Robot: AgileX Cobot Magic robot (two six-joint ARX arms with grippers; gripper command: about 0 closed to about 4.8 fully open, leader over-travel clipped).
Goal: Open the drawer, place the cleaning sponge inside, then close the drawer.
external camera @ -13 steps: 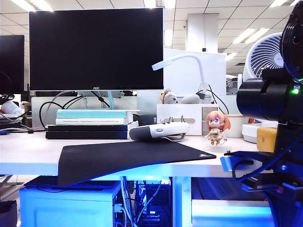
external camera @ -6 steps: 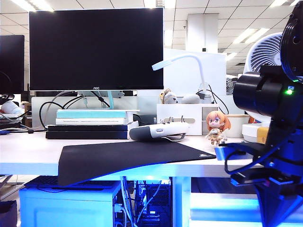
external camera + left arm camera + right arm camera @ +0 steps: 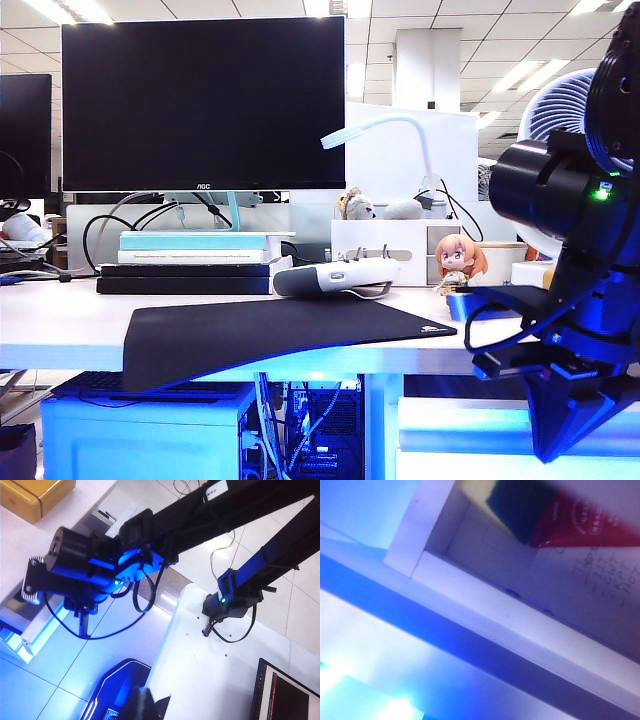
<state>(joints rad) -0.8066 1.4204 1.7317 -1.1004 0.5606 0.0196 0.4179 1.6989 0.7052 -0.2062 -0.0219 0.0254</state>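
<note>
The drawer [image 3: 485,597] stands open in the right wrist view, white walls tinted blue. Inside it, in a corner, lies the cleaning sponge [image 3: 507,502], yellow foam with a dark green layer, free of any grip. In the exterior view the drawer's blue-lit front [image 3: 465,425] shows under the desk at the right. My right gripper [image 3: 553,440] hangs shut and empty over that front, pointing down; its fingers do not show in its own wrist view. My left gripper [image 3: 145,707] is almost shut, away from the drawer, above the white robot base [image 3: 210,670].
A red packet [image 3: 580,522] and a written sheet [image 3: 600,575] lie in the drawer beside the sponge. On the desk are a black mat [image 3: 270,335], a monitor [image 3: 205,100], a figurine [image 3: 458,265] and a white organizer [image 3: 385,250]. A yellow box [image 3: 32,495] sits on the desk edge.
In the exterior view my right arm has swung left and its wrist has tipped, so it now covers the yellow box. The left gripper has stayed still.
</note>
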